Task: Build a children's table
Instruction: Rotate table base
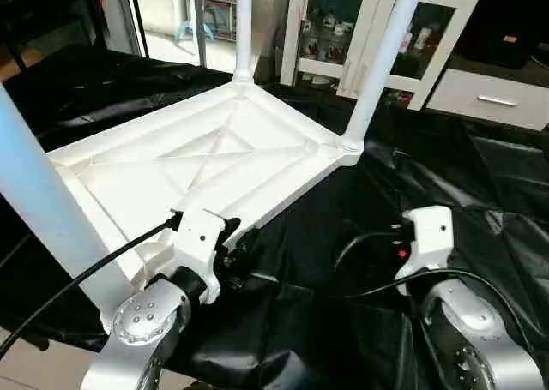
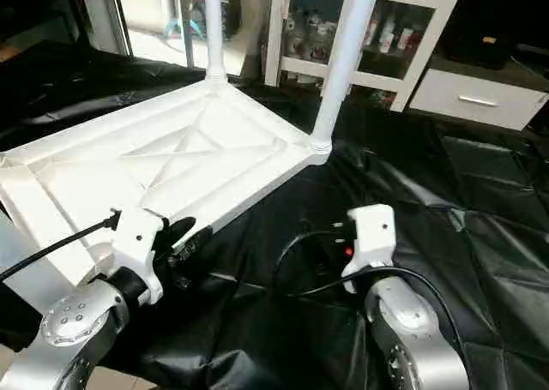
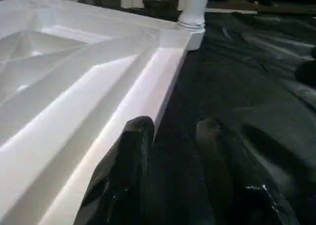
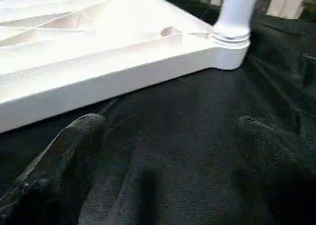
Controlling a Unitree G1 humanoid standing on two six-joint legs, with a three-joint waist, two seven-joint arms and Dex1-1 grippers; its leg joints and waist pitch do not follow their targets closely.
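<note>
Tabletop [image 1: 214, 163] edge lies beside the part-open left gripper [image 3: 173, 131], ahead of the wide-open right gripper [image 4: 168, 131].

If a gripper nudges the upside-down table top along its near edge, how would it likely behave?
The table top probably stays stiff, given its ribbed, X-braced underside. It likely slides or drags the loose black sheet rather than tipping, since it lies flat. The upright legs could sway.

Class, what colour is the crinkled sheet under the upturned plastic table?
Black sheet, clearest in the left eye view.
</note>
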